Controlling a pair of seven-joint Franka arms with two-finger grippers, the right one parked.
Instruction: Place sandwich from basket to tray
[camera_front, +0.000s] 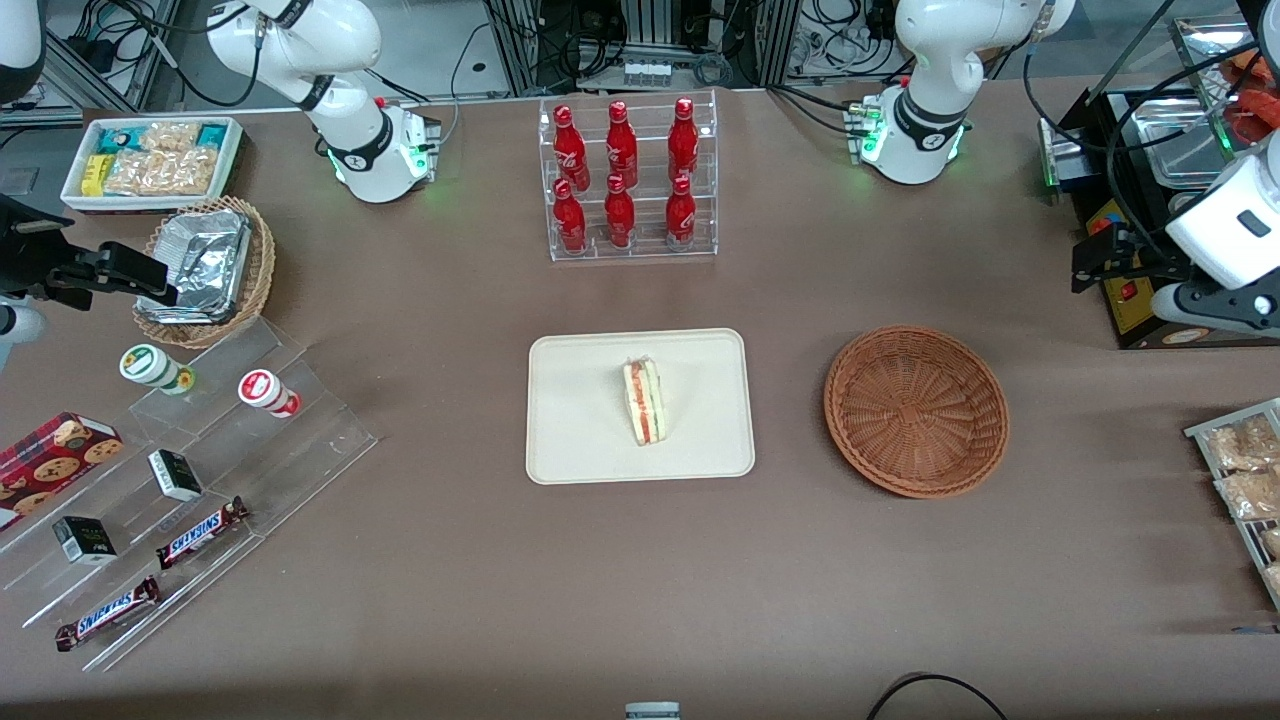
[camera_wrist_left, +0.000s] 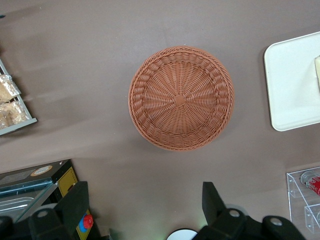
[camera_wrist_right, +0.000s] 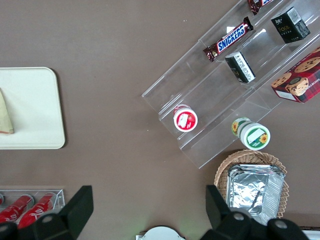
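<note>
Lying on its side in the middle of the flat cream-white rectangular tray (camera_front: 580, 440), the small triangular clear-wrapped sandwich (camera_front: 645, 402) shows its red and green filling layers; it is well apart from the left arm's gripper (camera_wrist_left: 147, 207), whose two dark fingers (camera_wrist_left: 214, 200) stand spread wide with nothing between them; the gripper hangs high above the table toward the working arm's end, looking down on the round reddish-brown woven wicker basket (camera_front: 916, 410), which holds nothing; tray and basket sit side by side, apart, on the brown table covering (camera_front: 640, 600); farther from the front camera than the tray stands a clear acrylic rack of red bottles (camera_front: 628, 178); cables and frames line the table's edge past the arm bases; the left wrist view catches only an edge of the tray and a sliver of the sandwich, while the front view shows both whole.
</note>
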